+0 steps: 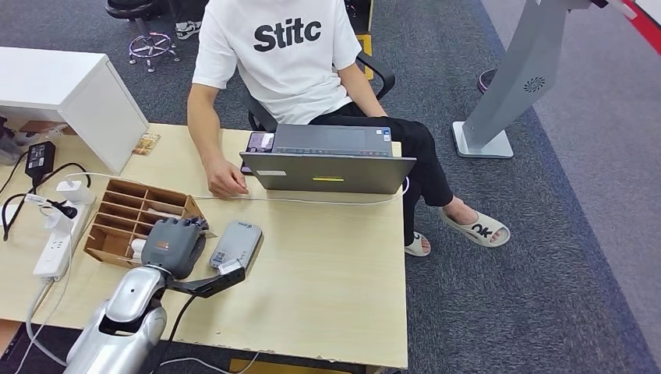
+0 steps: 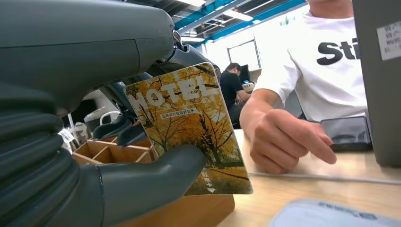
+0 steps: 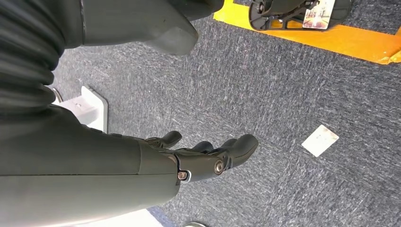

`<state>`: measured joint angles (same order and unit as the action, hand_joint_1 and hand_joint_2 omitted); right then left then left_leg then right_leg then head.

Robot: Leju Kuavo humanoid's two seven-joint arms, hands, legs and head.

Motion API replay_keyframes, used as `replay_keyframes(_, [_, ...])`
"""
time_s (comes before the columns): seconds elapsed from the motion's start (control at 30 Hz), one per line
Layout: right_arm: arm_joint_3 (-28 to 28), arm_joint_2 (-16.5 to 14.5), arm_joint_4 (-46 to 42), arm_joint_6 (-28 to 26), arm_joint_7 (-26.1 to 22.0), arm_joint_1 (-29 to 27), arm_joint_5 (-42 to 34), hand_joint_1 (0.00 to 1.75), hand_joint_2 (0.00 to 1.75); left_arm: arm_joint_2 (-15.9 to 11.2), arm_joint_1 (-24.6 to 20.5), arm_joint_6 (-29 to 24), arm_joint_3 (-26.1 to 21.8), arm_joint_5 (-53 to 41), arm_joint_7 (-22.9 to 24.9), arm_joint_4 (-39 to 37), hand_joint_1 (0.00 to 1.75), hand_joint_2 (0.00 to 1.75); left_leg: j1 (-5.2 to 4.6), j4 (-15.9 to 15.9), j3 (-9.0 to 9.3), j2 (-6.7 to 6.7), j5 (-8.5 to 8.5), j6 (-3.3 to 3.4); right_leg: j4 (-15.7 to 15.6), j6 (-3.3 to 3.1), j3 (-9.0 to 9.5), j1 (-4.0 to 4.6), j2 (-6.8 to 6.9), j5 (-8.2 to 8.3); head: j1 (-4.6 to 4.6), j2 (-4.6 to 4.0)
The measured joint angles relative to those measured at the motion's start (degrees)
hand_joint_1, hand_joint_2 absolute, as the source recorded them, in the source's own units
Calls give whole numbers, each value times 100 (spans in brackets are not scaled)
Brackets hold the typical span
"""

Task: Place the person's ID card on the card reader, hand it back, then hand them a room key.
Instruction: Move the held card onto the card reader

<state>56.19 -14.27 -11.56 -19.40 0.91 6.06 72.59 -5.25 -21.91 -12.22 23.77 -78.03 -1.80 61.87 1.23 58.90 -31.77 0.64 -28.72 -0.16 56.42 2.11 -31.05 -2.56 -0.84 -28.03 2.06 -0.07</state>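
Left robot hand (image 2: 142, 184) pinches the HOTEL room key (image 2: 189, 130) thumb-on-face, upright over the wooden organizer (image 1: 136, 218) at 9 o'clock of the card reader (image 1: 236, 245), likely for handover to the person's hand (image 1: 226, 181) on the worktop (image 1: 335, 257) at 12; right robot hand (image 3: 208, 158) hangs open, empty.

Head camera high, facing forward and down over pale wooden table (image 1: 335, 257); left wrist camera low, close behind left hand (image 2: 94, 184), sharing seated person in white T-shirt (image 1: 273, 54); right wrist camera faces down at grey carpet floor (image 3: 283, 94)
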Motion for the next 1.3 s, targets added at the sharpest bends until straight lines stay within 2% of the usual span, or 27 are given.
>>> replay_keyframes(0.5, [-28,-34,0,21,62,24,87,0,175,230,-143,-211,323,-341,-30,-401,175,175,0,0,0,0,0,0,0,0,0,0,0,0,-1,0])
replay_keyframes(0.9, [-49,-49,0,51,66,23,117,0,175,277,-118,-240,392,-387,-31,-623,175,175,0,0,-1,0,0,0,0,0,0,0,0,0,-1,0])
replay_keyframes(1.3, [-116,-49,0,79,79,23,131,0,175,362,-51,-528,393,-387,-28,-1073,175,175,0,0,6,2,0,0,0,0,11,0,5,0,0,0])
